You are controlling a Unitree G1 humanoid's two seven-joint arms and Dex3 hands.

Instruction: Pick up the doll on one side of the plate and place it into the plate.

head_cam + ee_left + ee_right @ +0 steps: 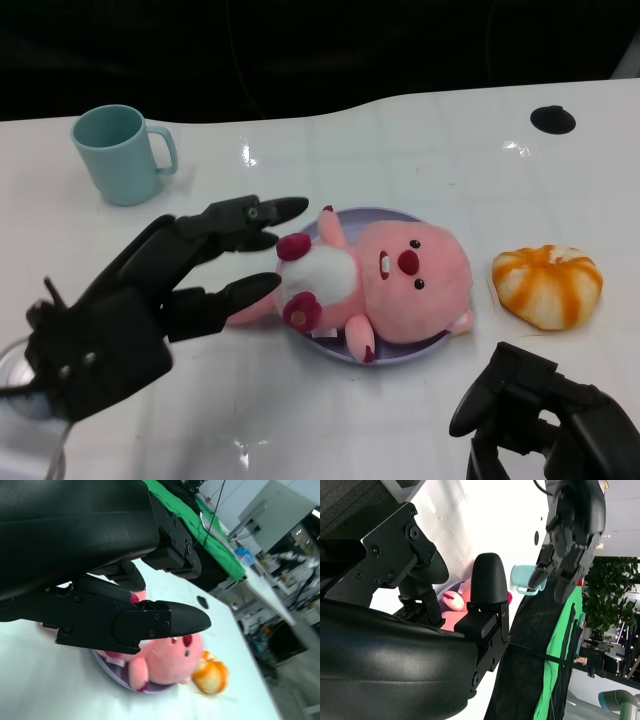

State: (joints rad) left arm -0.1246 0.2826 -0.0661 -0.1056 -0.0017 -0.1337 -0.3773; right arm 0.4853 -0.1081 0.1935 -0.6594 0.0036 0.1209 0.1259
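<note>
A pink plush doll [385,282] with a white belly lies on its back in the lilac plate [400,354] at the table's middle. My left hand [160,295] is just left of the plate, fingers spread, their tips close to the doll's feet and holding nothing. The left wrist view shows the doll [165,662] on the plate [107,667] beyond my fingers [160,622]. My right hand [545,415] hangs at the lower right, away from the plate, fingers curled in with nothing in them. In the right wrist view a bit of the doll [454,602] shows past the hand.
A teal mug [122,153] stands at the back left. An orange-and-white striped bun-shaped toy [548,285] lies right of the plate. A black round disc [552,119] sits at the far right. A shiny part of my left arm shows at the lower left.
</note>
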